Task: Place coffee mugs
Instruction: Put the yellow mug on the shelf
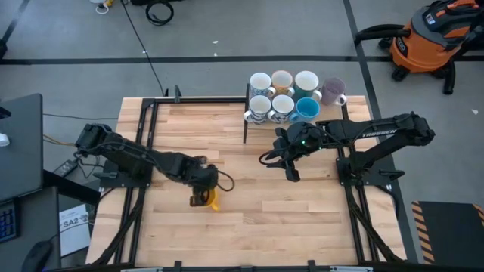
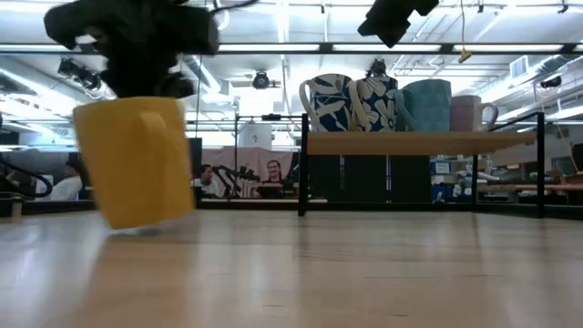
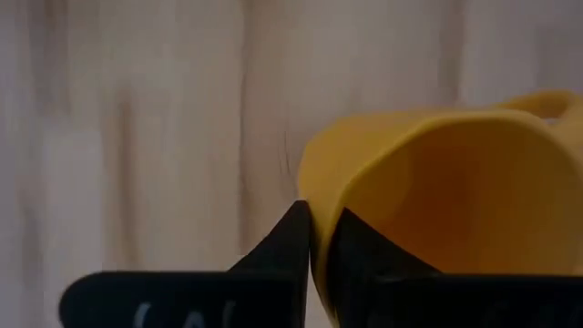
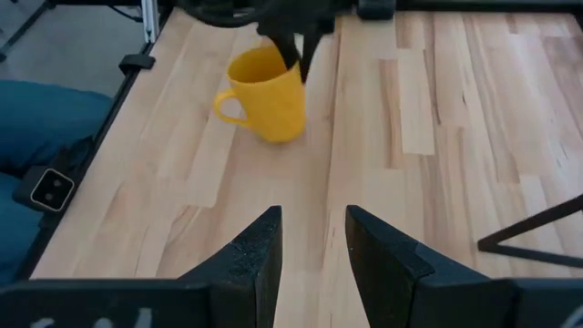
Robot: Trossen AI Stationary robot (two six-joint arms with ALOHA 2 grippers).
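A yellow-orange mug (image 1: 213,201) is near the table's middle, toward the near edge, under my left gripper (image 1: 201,196). It tilts in the low view (image 2: 137,162). The right wrist view shows it (image 4: 269,96) with its handle (image 4: 228,106) sticking out sideways. My left gripper (image 3: 319,264) is shut on its rim. My right gripper (image 4: 311,246) is open and hovers over bare wood right of centre (image 1: 291,172), touching nothing. Several other mugs (image 1: 291,94), white, patterned, blue and purple, stand upright on a raised shelf (image 2: 419,142) at the far edge. My left gripper pinches the yellow mug's rim (image 3: 317,214), with one finger (image 3: 364,260) inside the cup and the other (image 3: 290,241) outside on the wall. The fingers come from above, pointing down. The mug hangs tilted below them; I cannot tell whether its base touches the table.
The shelf stands on black posts (image 1: 245,121) at the far right of the wooden table (image 1: 249,227). A black frame rail (image 1: 144,128) runs along the left side. An orange shop vacuum (image 1: 431,38) sits on the floor beyond. People show far off in the room (image 2: 219,178).
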